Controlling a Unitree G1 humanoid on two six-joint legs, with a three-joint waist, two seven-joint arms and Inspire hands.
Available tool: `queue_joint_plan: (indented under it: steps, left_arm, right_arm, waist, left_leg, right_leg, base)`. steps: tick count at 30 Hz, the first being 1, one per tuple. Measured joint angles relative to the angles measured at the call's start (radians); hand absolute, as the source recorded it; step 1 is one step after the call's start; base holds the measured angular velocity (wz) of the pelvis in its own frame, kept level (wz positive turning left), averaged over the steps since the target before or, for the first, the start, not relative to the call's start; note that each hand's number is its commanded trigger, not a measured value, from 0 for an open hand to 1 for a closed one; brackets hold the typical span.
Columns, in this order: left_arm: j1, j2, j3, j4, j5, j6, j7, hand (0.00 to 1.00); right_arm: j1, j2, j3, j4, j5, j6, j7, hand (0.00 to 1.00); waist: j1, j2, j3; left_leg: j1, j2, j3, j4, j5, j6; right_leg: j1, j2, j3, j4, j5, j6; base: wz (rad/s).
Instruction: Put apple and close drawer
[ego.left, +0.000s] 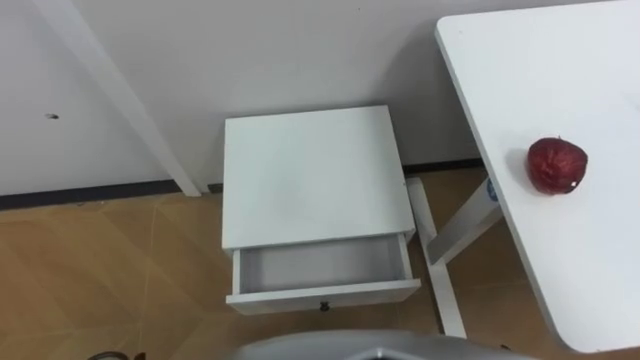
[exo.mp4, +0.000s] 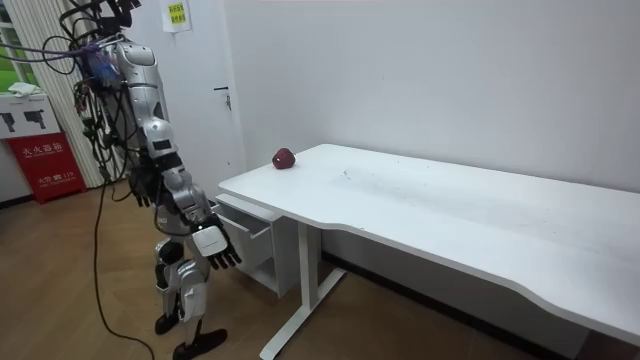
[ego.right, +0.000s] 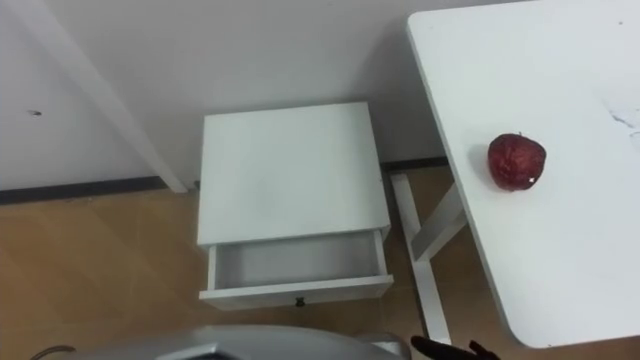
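Note:
A dark red apple (ego.left: 557, 165) lies on the white table (ego.left: 560, 80), near its left edge. To the left of the table, against the wall, stands a small white cabinet (ego.left: 312, 170) whose top drawer (ego.left: 322, 294) is pulled open, with nothing inside. I stand in front of the cabinet. My right hand (exo.mp4: 215, 245) hangs open at hip height with its fingers spread, and its dark fingertips (ego.right: 445, 350) show at the bottom edge below the table corner. My left hand (exo.mp4: 140, 187) hangs at my far side.
The table's white leg and foot (ego.left: 440, 240) stand just right of the cabinet. An upright white door frame is set in the wall to the left. Wooden floor (ego.left: 100, 270) lies open left of the cabinet.

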Motion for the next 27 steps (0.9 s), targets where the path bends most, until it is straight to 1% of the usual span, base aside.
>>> queue_joint_plan:
  steps: [3,6,7,9,12,14,18,20,23,26,27]
  left_arm:
    - [-0.001,0.0,0.009,0.001,0.0,0.001,0.001,0.0]
    - [0.002,-0.006,0.025,0.001,0.0,0.007,0.002,0.0]
    - [0.003,-0.007,0.029,0.001,-0.001,0.01,0.002,0.0]
    - [0.008,-0.009,0.031,0.002,0.0,0.012,0.002,0.0]
    - [0.008,-0.008,0.052,0.011,-0.006,0.013,0.003,0.0]
    - [0.008,-0.008,0.069,0.016,-0.015,0.013,0.008,0.0]
    - [0.011,-0.009,0.086,0.017,-0.015,0.013,0.031,0.0]
    - [0.011,-0.008,0.088,0.017,-0.015,0.013,0.051,0.0]
    - [0.007,-0.003,0.088,0.015,-0.019,0.011,0.065,0.0]
    - [0.008,0.002,0.085,0.015,-0.051,0.008,0.068,0.0]
    - [0.009,0.006,0.082,0.013,-0.052,0.007,0.07,0.0]
  right_arm:
    - [0.007,0.0,-0.012,0.011,0.058,0.001,-0.004,0.0]
    - [0.009,0.006,-0.056,0.04,0.118,0.008,-0.017,0.0]
    - [0.009,0.01,-0.084,0.051,0.143,0.009,-0.023,0.0]
    - [0.01,0.014,-0.106,0.057,0.176,0.012,-0.038,0.0]
    - [0.014,0.014,-0.147,0.055,0.277,0.024,-0.07,0.0]
    - [0.019,0.014,-0.207,0.054,0.395,0.025,-0.123,0.0]
    - [0.01,0.009,-0.281,0.04,0.474,0.025,-0.205,0.0]
    - [0.012,0.004,-0.32,0.015,0.51,0.017,-0.253,0.0]
    - [0.014,-0.002,-0.357,-0.004,0.567,0.004,-0.308,0.0]
    - [0.015,-0.002,-0.36,-0.06,0.625,-0.009,-0.371,0.0]
    - [0.015,-0.001,-0.36,-0.088,0.635,-0.016,-0.402,0.0]
  waist:
    - [-0.002,0.001,0.0003]
    - [-0.006,0.001,0.0004]
    - [-0.014,0.0,0.0005]
    - [-0.025,0.0,0.0008]
    - [-0.027,-0.001,0.0007]
    - [-0.037,-0.004,0.001]
    - [-0.054,-0.009,0.0003]
    - [-0.06,-0.009,0.0002]
    - [-0.064,-0.014,-0.0029]
    - [-0.059,-0.019,-0.0043]
    - [-0.058,-0.023,-0.0042]
  left_leg:
    - [0.0,0.0,0.001,0.001,0.0,0.0]
    - [0.004,-0.001,0.001,0.0,0.0,0.0]
    - [0.006,-0.001,0.001,0.001,0.0,0.0]
    - [0.006,-0.001,0.001,0.001,0.0,0.0]
    - [0.007,0.0,0.002,0.0,0.0,0.0]
    - [0.006,0.0,0.003,0.001,0.0,0.0]
    - [-0.004,-0.001,0.004,0.003,0.0,0.0]
    - [-0.012,-0.001,0.009,0.002,0.0,0.0]
    - [-0.01,0.0,0.011,0.001,0.0,0.0]
    - [-0.009,0.0,0.028,0.0,0.0,0.0]
    - [-0.009,0.0,0.031,-0.001,0.0,0.0]
  right_leg:
    - [0.0,0.0,-0.001,0.0,0.0,0.0]
    - [0.005,0.0,0.0,0.0,0.0,0.0]
    - [0.008,0.0,-0.001,0.0,0.0,0.0]
    - [0.008,0.0,0.001,0.001,0.0,0.0]
    - [0.002,0.0,0.013,0.003,-0.001,0.001]
    - [0.001,0.0,0.013,0.003,-0.001,0.001]
    - [-0.013,0.0,0.017,0.005,-0.002,0.003]
    - [-0.023,0.001,0.026,0.008,-0.002,0.003]
    - [-0.026,0.0,0.028,0.02,-0.003,0.004]
    - [-0.031,0.0,0.047,0.02,-0.003,0.005]
    - [-0.032,0.0,0.047,0.02,-0.003,0.005]
  base:
    - [0.0]
    - [0.0]
    - [0.0]
    - [-0.02]
    - [-0.08]
    - [-0.02]
    - [-0.02]
    - [-0.07]
    - [0.0]
    - [-0.12]
    - [-0.12]
